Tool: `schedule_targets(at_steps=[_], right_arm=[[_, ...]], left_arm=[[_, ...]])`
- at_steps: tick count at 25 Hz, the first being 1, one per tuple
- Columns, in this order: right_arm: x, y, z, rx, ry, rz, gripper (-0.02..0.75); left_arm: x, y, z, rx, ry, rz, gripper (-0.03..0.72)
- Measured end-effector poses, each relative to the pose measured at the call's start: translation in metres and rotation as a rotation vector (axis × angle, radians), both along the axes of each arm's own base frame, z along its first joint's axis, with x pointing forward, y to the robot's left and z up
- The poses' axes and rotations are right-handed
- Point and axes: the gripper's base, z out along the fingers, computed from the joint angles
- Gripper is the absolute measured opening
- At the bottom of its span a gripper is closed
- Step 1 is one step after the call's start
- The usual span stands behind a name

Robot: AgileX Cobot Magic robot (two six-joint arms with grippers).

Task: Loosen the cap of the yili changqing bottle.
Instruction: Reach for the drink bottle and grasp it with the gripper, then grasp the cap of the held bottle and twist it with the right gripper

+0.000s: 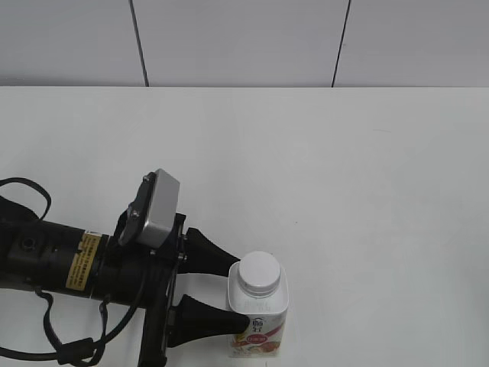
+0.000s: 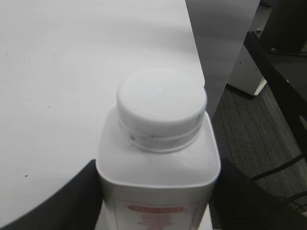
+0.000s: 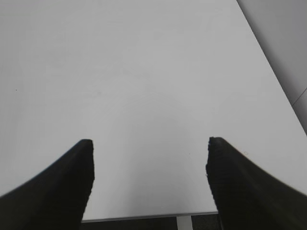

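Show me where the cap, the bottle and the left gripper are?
cap point(image 1: 258, 271), exterior view, flat top.
bottle point(image 2: 158, 167), left wrist view, front shoulder.
left gripper point(image 1: 238, 294), exterior view, midway between fingertips.

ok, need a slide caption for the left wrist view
Left gripper fingers flank the body of the upright yili changqing bottle, white ribbed cap still on, near the table edge.

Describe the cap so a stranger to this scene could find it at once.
On the white table, near its front edge, the left gripper clamps a small white squarish bottle with a red-orange label. The cap sits on its neck: round, white, flat-topped, ribbed around the side.
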Motion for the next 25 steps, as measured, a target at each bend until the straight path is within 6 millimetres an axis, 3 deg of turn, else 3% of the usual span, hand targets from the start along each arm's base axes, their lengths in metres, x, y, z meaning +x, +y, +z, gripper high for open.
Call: schedule_targets(at_steps=[13, 17, 22, 25], right_arm=[[0.000, 0.002, 0.000, 0.021, -0.002, 0.014, 0.577], [0.000, 0.003, 0.014, 0.025, 0.013, 0.023, 0.577], [0.032, 0.003, 0.044, 0.046, 0.220, 0.036, 0.577], [0.067, 0.003, 0.060, 0.072, 0.345, 0.046, 0.577]], left_arm=[[0.000, 0.001, -0.002, 0.019, -0.006, -0.005, 0.431], [0.000, 0.001, -0.002, 0.022, -0.007, -0.004, 0.431], [0.001, 0.000, -0.001, 0.021, -0.009, -0.004, 0.431], [0.001, 0.000, -0.001, 0.022, -0.009, -0.004, 0.430]])
